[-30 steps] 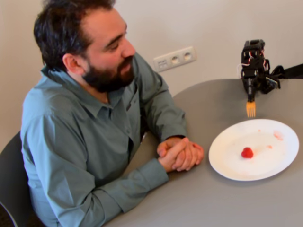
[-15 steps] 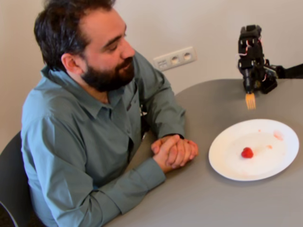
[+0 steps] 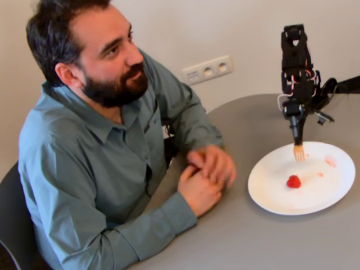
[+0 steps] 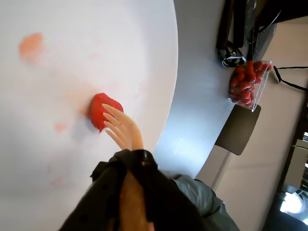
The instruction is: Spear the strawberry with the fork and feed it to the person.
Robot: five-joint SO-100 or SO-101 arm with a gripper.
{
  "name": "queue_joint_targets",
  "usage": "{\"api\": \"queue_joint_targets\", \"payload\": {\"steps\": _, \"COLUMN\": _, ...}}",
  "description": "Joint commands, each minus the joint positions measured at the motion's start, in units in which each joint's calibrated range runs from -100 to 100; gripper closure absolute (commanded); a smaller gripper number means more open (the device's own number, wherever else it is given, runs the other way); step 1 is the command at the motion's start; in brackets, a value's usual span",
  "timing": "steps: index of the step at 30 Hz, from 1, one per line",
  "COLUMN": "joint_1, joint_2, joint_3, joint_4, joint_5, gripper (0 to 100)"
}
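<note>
Fork poised tines-down over the plate, just above the strawberry.

In the fixed view the arm stands upright at the table's far side, its gripper [image 3: 296, 125] pointing straight down and clenched on the tan stem of the fork [image 3: 298, 152]. The strawberry [image 3: 293, 181] lies near the middle of the white plate [image 3: 270, 191], apart from the tines there; in the wrist view the fork [image 4: 126, 130] tips overlap the strawberry [image 4: 102, 111], and whether they touch is unclear. The person [image 3: 101, 140] sits at left, hands together on the table; in the wrist view part of the fork's stem is hidden behind dark wrapping.
</note>
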Motion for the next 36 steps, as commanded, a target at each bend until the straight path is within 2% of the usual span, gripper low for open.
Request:
{"api": "queue_joint_targets", "payload": {"steps": 1, "joint_1": 0.06, "joint_2": 3.0, "joint_3": -5.67, "joint_4": -0.37, "joint_5": -0.29, "gripper": 98}}
{"api": "queue_joint_targets", "payload": {"steps": 7, "joint_1": 0.8, "joint_2": 10.96, "joint_3": -22.17, "joint_4": 10.94, "joint_5": -0.34, "gripper": 98}}
{"api": "queue_joint_targets", "payload": {"steps": 12, "joint_1": 4.01, "joint_2": 14.94, "joint_3": -29.39, "joint_4": 12.94, "joint_5": -0.55, "gripper": 98}}
{"api": "queue_joint_targets", "payload": {"steps": 21, "joint_1": 4.53, "joint_2": 15.54, "joint_3": -28.12, "joint_4": 11.9, "joint_5": -1.28, "gripper": 98}}
{"api": "queue_joint_targets", "payload": {"steps": 28, "joint_1": 4.61, "joint_2": 24.18, "joint_3": -27.04, "joint_4": 11.81, "joint_5": -2.64, "gripper": 98}}
{"api": "queue_joint_targets", "payload": {"steps": 36, "joint_1": 4.76, "joint_2": 25.11, "joint_3": -22.8, "joint_4": 6.07, "joint_5": -2.54, "gripper": 98}}
